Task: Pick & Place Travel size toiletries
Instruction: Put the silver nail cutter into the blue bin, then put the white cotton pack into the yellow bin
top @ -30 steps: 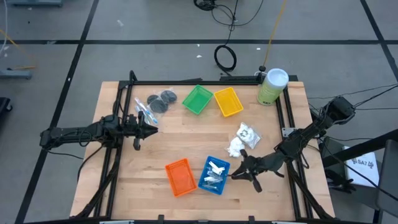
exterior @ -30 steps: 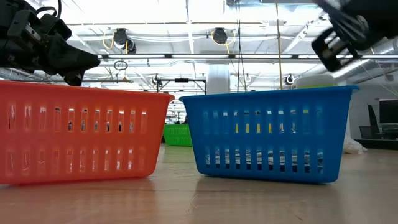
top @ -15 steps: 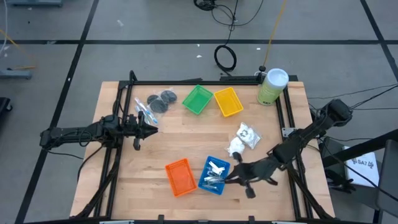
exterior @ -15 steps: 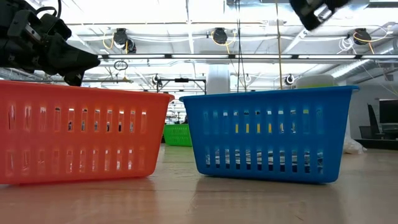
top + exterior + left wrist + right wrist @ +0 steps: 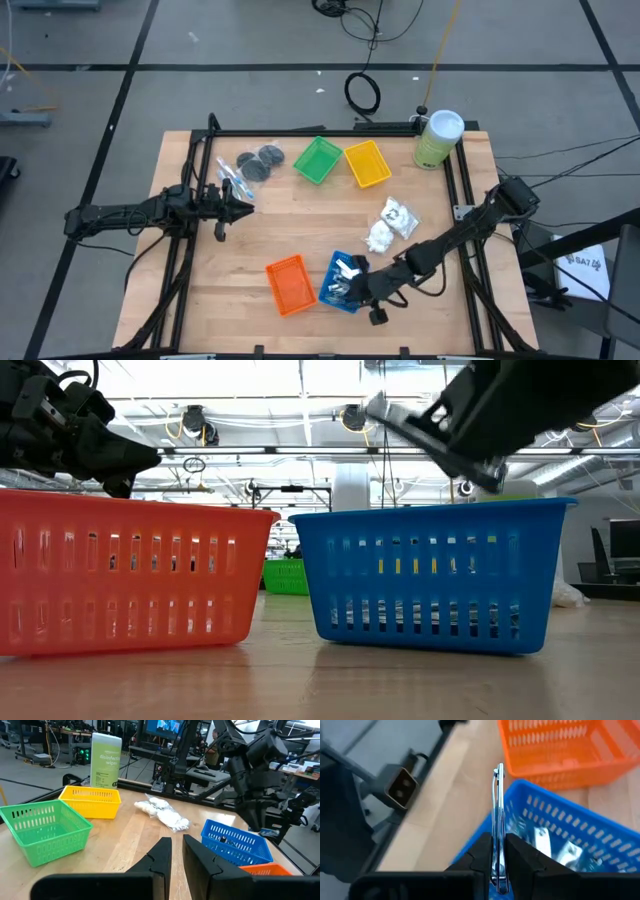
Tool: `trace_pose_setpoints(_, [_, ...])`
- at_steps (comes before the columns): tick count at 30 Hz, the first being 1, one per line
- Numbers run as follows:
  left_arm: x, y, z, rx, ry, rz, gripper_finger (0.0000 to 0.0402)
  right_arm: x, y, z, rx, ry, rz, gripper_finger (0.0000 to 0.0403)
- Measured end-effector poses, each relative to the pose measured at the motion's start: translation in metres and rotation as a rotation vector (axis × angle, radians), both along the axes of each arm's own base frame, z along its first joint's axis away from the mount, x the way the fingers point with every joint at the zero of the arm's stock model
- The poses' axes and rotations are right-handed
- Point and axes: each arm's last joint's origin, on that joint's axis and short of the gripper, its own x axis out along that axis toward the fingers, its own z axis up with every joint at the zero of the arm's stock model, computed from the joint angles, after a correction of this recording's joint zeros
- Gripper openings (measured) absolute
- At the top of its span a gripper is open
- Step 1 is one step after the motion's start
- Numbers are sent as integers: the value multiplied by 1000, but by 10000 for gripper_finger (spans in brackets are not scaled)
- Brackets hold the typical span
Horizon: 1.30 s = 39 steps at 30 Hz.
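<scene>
My right gripper (image 5: 352, 284) hangs over the blue tray (image 5: 336, 270) at the front of the table, shut on a silver nail clipper (image 5: 498, 805) that shows edge-on. More silver nail clippers lie in that tray. White packets (image 5: 390, 224) lie on the wood right of centre. Dark grey discs (image 5: 262, 160) and clear sticks (image 5: 232, 180) lie at the far left. My left gripper (image 5: 243, 205) waits at the left side, level, slightly open and holding nothing. My right gripper pinches the silver nail clipper's lower end (image 5: 498, 851) between its two fingers, which meet its flat sides. The clipper sticks out forward past the fingertips, its free end (image 5: 499, 769) clear of everything. It hangs above the blue tray, touching nothing else.
The orange tray (image 5: 289, 284) stands just left of the blue one. The green tray (image 5: 317, 160) and yellow tray (image 5: 366, 163) stand at the far middle, and a tall pale green canister (image 5: 437, 138) at the far right corner. Black frame rails (image 5: 300, 132) edge the table.
My right gripper has travelled from the bare wood right of the blue tray toward the table's left, and now stands over that tray, still shut on the silver nail clipper. The left arm has kept still.
</scene>
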Motion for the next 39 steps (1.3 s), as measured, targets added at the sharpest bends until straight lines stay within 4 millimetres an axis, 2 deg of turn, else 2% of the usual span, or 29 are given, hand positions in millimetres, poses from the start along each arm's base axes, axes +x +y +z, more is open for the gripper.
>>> trace_pose_setpoints(7, [0,0,0,0,-1,0,44,-1,-6,-7,-16,75,-37,39])
trace_pose_setpoints(19, [0,0,0,0,0,0,44,1,-10,-7,-16,76,-49,41])
trace_pose_setpoints(39, [0,0,0,0,0,0,44,-1,-12,-3,-35,69,-36,115])
